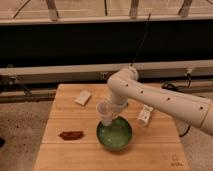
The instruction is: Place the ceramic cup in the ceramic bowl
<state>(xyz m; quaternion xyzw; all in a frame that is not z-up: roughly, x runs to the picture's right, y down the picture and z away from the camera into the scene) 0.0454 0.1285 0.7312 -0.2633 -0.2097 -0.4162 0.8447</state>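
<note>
**Clerk:** As the list runs from the front edge of the desk [150,154] to the back, item one is the bowl [116,136]. It is green, glossy and upright, and stands front of centre.

**Checker:** Next to it?

**Clerk:** Item two is a dark red object [71,134], flat on the desk to the bowl's left and apart from it. Kind unknown.

**Checker:** The cup?

**Clerk:** Item three is the cup [103,112], white, without a handle. It is off the desk with its rim uppermost and its long axis slightly tipped. Its base overlaps the bowl's rear-left rim in this view.

**Checker:** Carried by what?

**Clerk:** Item four is the gripper [110,111], at the end of the single white arm [160,100]. It sits against the cup's right and rear side. I judge the jaws to be closed on the cup, since it hangs tipped with nothing under it. The jaw tips are hidden by the wrist.

**Checker:** The relation for the coming move?

**Clerk:** The bowl's centre lies just forward, rightward and below the cup. I judge it needs a short carry that way, then a lowering with the cup righted, before letting go.

**Checker:** Farther back?

**Clerk:** Item five is a white box [145,114], right of the bowl, near it but not touching. Item six is a pale flat packet [83,97] at the rear left.
</note>
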